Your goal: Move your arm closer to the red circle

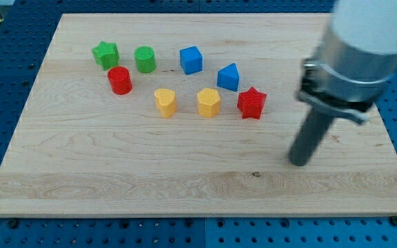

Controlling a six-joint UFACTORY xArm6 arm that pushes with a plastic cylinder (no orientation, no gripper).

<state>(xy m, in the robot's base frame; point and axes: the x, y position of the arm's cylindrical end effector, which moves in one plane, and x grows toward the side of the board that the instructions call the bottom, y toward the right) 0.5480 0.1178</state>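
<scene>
The red circle [120,80] is a short red cylinder standing on the wooden board [116,172] toward the view's upper left. My tip [298,162] rests on the board at the view's right, far right of and below the red circle, and right of and below the red star [251,103]. It touches no block.
A green star [105,54] and a green cylinder [145,59] sit just above the red circle. A blue cube [191,60] and a blue wedge-like block [229,76] lie further right. Two yellow blocks [165,102] [208,102] sit between the red circle and the red star.
</scene>
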